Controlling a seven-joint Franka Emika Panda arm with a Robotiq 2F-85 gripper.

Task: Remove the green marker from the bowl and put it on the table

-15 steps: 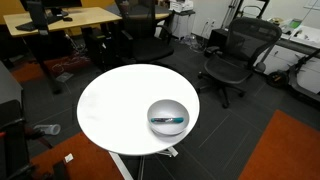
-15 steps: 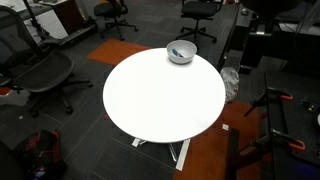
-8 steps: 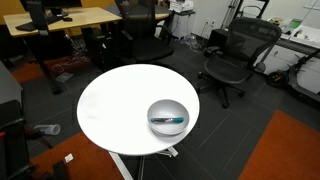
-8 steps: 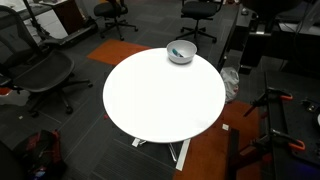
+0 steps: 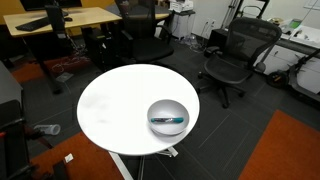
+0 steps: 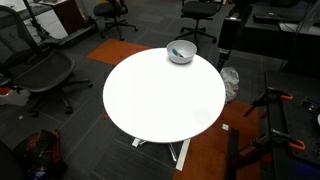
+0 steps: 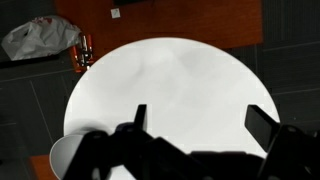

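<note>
The silvery bowl (image 5: 154, 109) stands near the edge of the round white table (image 5: 115, 105). The teal-green marker (image 5: 169, 121) lies inside it. Both show in both exterior views: bowl (image 6: 189, 57), marker (image 6: 177, 50), table (image 6: 160, 100). In the wrist view my gripper (image 7: 200, 120) hangs high above the table (image 7: 170, 70), open and empty, its two dark fingers (image 7: 139, 116) wide apart. A pale curved rim at the lower left there seems to be the bowl (image 7: 62, 158); the marker is hidden in that view. The gripper itself does not show clearly in the exterior views.
Black office chairs (image 5: 232, 55) and wooden desks (image 5: 60, 20) stand around the table. More chairs (image 6: 35, 70) and an orange floor mat (image 6: 120, 50) lie beyond it. A white plastic bag (image 7: 40, 38) lies on the dark floor by the table.
The bowl, marker and table have not moved. The dark shapes at the top right of an exterior view have shifted a little.
</note>
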